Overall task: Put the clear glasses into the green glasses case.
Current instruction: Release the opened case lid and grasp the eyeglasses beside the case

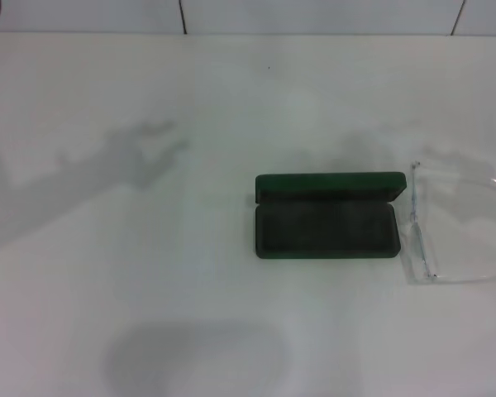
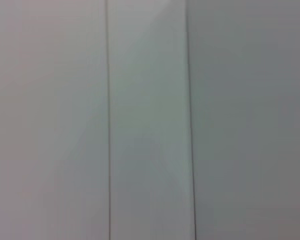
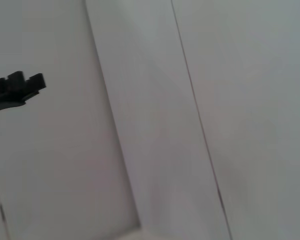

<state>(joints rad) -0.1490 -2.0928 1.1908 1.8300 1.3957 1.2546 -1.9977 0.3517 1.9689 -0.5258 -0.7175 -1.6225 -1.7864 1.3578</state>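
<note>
The green glasses case (image 1: 329,185) lies open on the white table, right of centre, its lid standing up at the back and its dark lined tray empty. The clear glasses (image 1: 457,225) rest flat on the table just right of the case, close to the case's right end, with the lens front nearest it. Neither gripper appears in the head view. Both wrist views show pale wall panels.
The white table (image 1: 149,273) ends at a tiled wall (image 1: 231,15) at the back. Soft arm shadows fall on its left and front. In the right wrist view a small black part with a thin cable (image 3: 17,89) juts in from one edge.
</note>
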